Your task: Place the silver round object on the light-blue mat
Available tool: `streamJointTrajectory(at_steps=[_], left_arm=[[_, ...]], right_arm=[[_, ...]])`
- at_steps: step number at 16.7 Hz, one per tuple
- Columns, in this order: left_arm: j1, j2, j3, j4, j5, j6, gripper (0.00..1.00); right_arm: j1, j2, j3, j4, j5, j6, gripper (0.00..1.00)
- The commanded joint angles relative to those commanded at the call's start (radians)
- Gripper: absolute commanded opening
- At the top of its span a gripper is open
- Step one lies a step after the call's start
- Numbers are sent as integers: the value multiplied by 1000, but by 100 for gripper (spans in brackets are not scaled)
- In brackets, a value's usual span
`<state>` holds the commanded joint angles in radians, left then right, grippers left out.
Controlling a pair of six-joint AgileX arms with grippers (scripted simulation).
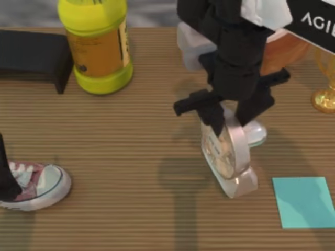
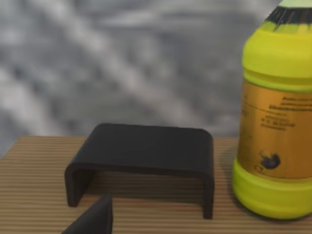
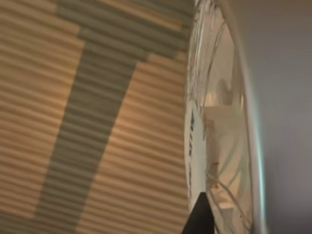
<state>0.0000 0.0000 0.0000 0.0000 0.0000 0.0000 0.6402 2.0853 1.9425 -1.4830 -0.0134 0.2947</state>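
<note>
The silver round object (image 1: pixel 234 151) stands on edge right of the table's middle, its speckled beige face turned toward the left and its flared foot toward the front. The shiny cylinder (image 1: pixel 257 133) sticks out of its back. My right gripper (image 1: pixel 230 116) reaches down from above and is shut on the disc's upper rim, one finger on each side. The right wrist view shows the disc (image 3: pixel 219 122) close up, with a dark fingertip (image 3: pixel 200 219) against its face. The light-blue mat (image 1: pixel 304 202) lies flat and bare at the front right, a short gap from the foot. My left arm (image 1: pixel 4 178) sits parked at the far left edge.
A yellow bottle (image 1: pixel 97 44) (image 2: pixel 278 122) and a black bridge-shaped stand (image 1: pixel 31 52) (image 2: pixel 146 151) are at the back left. A white and red sneaker (image 1: pixel 39 185) lies front left. A gold cup (image 1: pixel 324 97) stands far right, an orange object (image 1: pixel 285 52) behind the right arm.
</note>
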Motion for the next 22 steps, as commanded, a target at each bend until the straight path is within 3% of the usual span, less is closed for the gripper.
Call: streamJointTrajectory(at_steps=[4,9,16,19,22], left_arm=[[0,0,0,0,0,0,100],[0,0,0,0,0,0,100],[0,0,0,0,0,0,100],[0,0,0,0,0,0,100],[0,0,0,0,0,0,100]], right_arm=[[-50,-97,-132,-23,-24,-253,0],[-137,-279,-324,-8,-39,-691,0],[-259,-522,-569,70,-16,-1298,0],[-295,-587,-640,101,0,-1457,0],[-311,-614,-673,116,9,-1521,0]])
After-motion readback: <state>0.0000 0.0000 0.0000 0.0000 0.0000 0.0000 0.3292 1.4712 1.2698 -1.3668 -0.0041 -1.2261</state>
